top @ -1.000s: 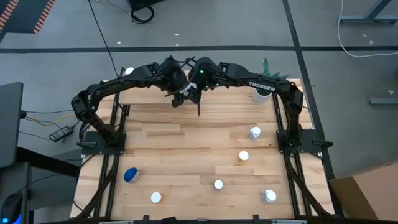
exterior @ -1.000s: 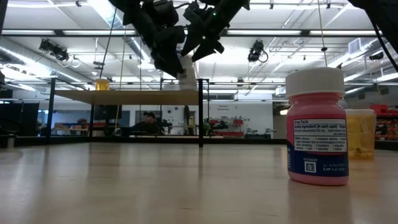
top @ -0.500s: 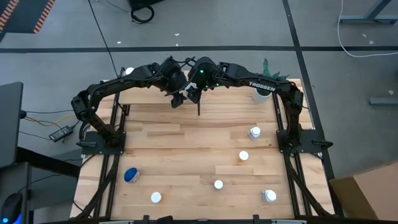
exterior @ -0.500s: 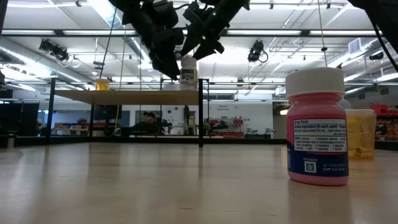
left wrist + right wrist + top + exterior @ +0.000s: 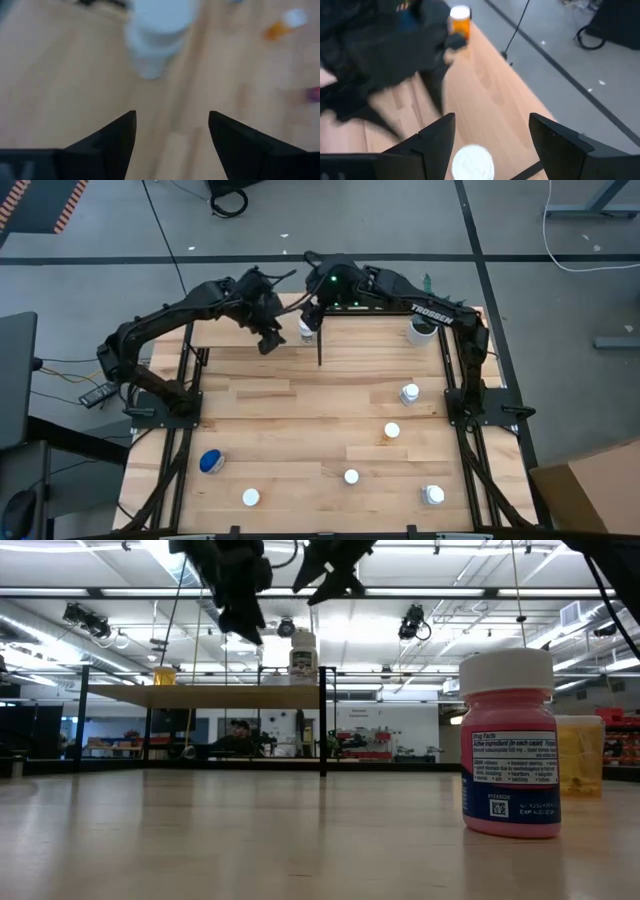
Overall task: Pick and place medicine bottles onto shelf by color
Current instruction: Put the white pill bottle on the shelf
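High view shows both dark arms reaching to the far edge of the counter (image 5: 300, 420), where the shelf (image 5: 240, 332) stands as a raised light-wood board on a thin black frame. A white bottle (image 5: 306, 329) with a white cap stands upright on the shelf near its right end, free of both arms. The left pincer (image 5: 268, 338) hangs over the shelf just left of that bottle, and the left wrist view shows its two dark fingers (image 5: 107, 145) spread apart with nothing between them, the white bottle blurred ahead over bare wood. The right pincer (image 5: 316, 308) hovers just behind and right of the same bottle; in the right wrist view its fingers (image 5: 432, 142) also stand spread and empty, with the bottle's white cap below them and an orange bottle (image 5: 459, 21) farther along the shelf near its other end. In the low view the white bottle sits on the shelf board beside a black upright post, both pincers dark above it and apart from it, and the orange bottle shows small at the shelf's left end. Down on the counter, a blue bottle (image 5: 210, 462) lies near the front left, and five white-capped bottles are scattered across the front and right. A pink bottle (image 5: 509, 745) with a white cap stands close to the low camera, a yellowish bottle (image 5: 579, 754) just behind it. A white pot (image 5: 421, 330) with a green plant sits at the far right corner.
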Controlling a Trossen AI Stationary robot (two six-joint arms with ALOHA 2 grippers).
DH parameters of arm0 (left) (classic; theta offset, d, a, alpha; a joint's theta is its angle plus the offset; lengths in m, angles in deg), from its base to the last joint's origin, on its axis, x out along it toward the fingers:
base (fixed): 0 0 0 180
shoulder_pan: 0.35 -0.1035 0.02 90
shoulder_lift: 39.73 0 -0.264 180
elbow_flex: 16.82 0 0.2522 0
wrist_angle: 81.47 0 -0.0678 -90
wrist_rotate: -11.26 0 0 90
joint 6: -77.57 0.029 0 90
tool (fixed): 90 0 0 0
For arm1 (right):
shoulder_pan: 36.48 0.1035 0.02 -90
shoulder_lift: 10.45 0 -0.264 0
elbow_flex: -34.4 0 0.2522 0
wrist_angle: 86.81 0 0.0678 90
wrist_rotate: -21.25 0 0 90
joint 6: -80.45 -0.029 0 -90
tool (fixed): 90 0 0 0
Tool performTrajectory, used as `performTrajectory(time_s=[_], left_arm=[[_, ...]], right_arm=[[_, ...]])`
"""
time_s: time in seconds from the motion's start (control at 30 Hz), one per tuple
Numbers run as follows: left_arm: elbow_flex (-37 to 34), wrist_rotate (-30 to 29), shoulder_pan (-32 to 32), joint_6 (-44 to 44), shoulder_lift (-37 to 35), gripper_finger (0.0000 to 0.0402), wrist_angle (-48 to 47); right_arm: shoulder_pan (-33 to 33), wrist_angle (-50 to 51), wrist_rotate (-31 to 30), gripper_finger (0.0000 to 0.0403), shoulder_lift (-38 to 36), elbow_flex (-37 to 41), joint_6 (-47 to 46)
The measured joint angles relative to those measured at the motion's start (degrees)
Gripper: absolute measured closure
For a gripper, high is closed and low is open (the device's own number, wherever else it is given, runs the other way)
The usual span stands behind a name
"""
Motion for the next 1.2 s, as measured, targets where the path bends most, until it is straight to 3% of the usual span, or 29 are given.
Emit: performTrajectory(time_s=[0.43, 0.87, 1.2], left_arm=[[0.0, 1.4, 8.1, -1.1, -2.0, 0.018, 10.8], [0.0, 0.4, 8.3, 1.1, 3.2, 0.0214, 11.5], [0.0, -2.3, 8.0, 1.5, 5.0, 0.0213, 14.0]], right_arm=[[1.1, 8.2, -0.5, 0.0141, 0.1, -3.8, -10.3], [2.3, 12.1, -0.5, 0.0141, 0.1, -3.8, -12.9], [2.3, 12.1, -0.7, 0.0141, 0.1, -3.8, -12.4]])
